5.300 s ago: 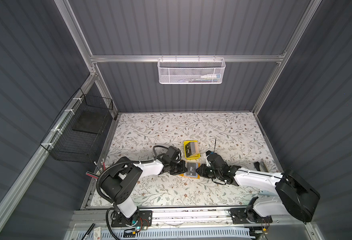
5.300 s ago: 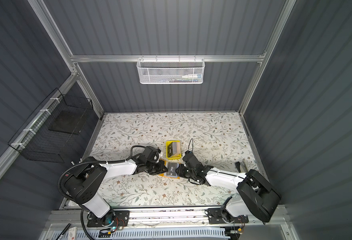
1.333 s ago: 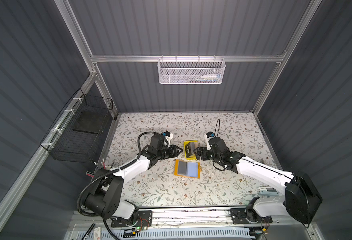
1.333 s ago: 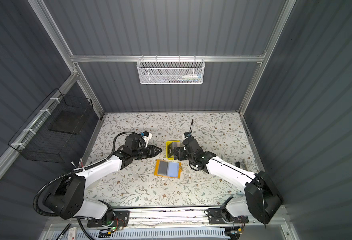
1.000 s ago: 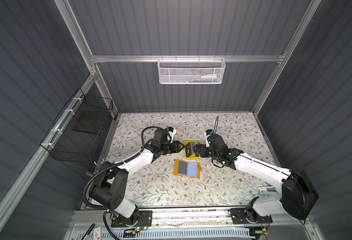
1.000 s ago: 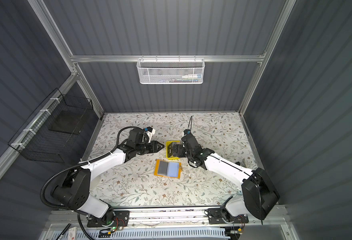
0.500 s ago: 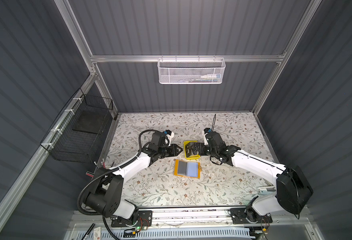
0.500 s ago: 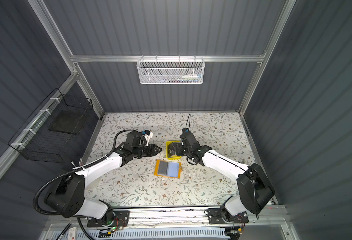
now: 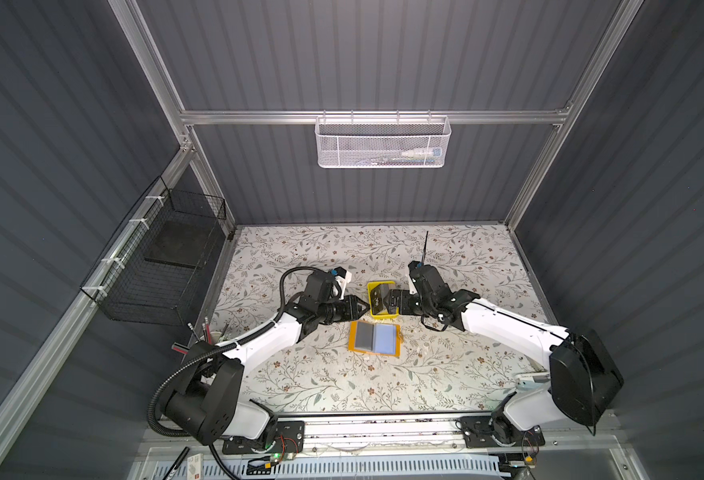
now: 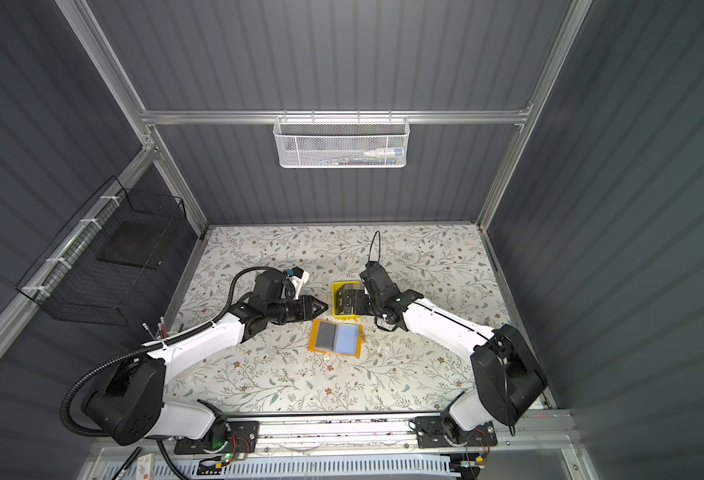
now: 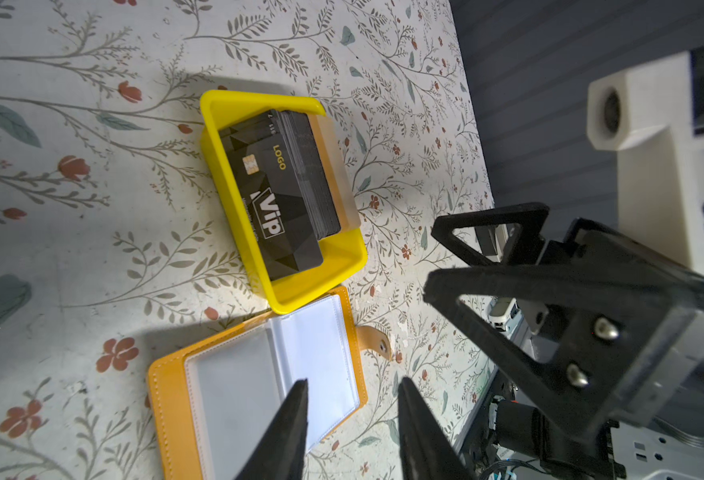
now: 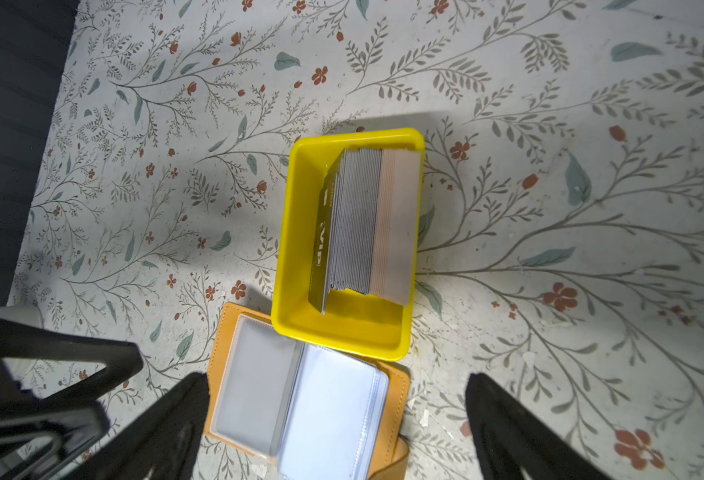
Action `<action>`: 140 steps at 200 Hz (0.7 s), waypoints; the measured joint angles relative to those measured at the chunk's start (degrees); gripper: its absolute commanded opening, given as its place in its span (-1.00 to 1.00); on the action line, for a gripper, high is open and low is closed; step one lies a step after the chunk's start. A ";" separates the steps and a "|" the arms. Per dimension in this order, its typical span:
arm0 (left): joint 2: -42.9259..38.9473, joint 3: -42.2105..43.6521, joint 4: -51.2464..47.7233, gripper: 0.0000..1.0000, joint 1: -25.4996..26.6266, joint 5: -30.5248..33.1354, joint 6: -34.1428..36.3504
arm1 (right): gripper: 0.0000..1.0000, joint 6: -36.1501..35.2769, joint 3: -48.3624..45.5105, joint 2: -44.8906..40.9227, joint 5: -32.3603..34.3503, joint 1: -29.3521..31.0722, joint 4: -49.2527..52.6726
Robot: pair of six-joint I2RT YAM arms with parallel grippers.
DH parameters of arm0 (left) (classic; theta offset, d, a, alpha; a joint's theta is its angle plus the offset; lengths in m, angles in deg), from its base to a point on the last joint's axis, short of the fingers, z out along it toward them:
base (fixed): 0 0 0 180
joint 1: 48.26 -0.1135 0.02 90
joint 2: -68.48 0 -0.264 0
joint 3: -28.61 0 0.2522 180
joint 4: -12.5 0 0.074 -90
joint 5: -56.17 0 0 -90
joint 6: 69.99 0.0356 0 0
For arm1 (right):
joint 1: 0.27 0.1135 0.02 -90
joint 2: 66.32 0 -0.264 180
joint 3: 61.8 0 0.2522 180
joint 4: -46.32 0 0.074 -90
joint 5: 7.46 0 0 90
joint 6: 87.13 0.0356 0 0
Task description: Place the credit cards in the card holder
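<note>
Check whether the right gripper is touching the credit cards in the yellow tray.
Apart. In the right wrist view the right gripper is open, its fingertips short of the yellow tray; nothing overlaps the credit cards.

This is a robot lab cell, not anyone's home. Grey ribbed walls (image 9: 362, 62) box it in on three sides, held by an aluminium frame (image 9: 375, 117). The left arm (image 9: 258, 336) and the right arm (image 9: 508, 328), both white and black, are bolted to a rail (image 9: 383, 422) at the front edge, with bare circuit boards (image 9: 277, 457) and cables (image 9: 163, 399) by their bases. A flowered table cover (image 9: 342, 374) is the one homely touch. A white mesh basket (image 9: 382, 143) and a black wire basket (image 9: 155, 266) hang from the frame.
</note>
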 measured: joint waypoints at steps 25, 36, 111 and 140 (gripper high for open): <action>0.59 -0.11 -0.35 -0.27 0.00 0.26 0.02 | 0.92 0.50 1.36 2.69 -0.20 -0.28 1.44; 1.16 -0.35 -0.81 -0.28 0.00 0.66 0.00 | 0.92 0.70 2.27 4.17 -0.33 -0.37 1.86; 7.13 -1.70 -1.25 -0.37 -0.02 2.16 -0.68 | 0.95 0.44 9.14 13.77 -0.81 -1.90 3.80; 10.62 -4.76 -1.40 -0.38 -0.02 2.19 -0.68 | 0.94 -0.02 11.28 17.14 -1.16 -2.91 3.89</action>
